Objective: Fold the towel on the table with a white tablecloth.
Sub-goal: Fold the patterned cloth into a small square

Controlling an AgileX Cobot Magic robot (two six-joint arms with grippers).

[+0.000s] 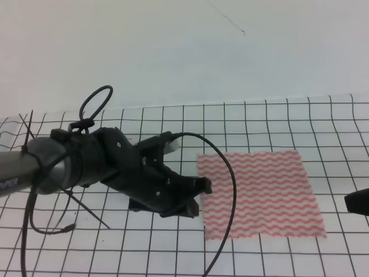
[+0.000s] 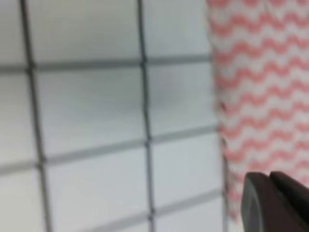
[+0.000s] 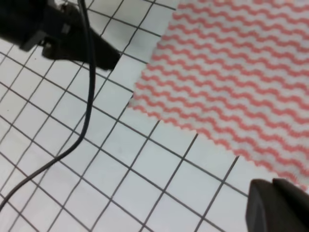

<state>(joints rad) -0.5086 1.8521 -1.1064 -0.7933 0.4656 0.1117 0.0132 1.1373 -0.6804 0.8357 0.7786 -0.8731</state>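
A plain pale wall (image 1: 173, 52) rises behind the far edge of the scene, filling the upper part of the exterior high view. A thin dark hairline mark (image 1: 228, 20) runs slantwise across it near the top, right of the middle.

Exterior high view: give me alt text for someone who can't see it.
A pink-and-white wavy-striped towel lies flat and unfolded on the grid-printed white tablecloth. The black left gripper hovers at its left edge, cable trailing; only a sliver of the right gripper shows at the right border.
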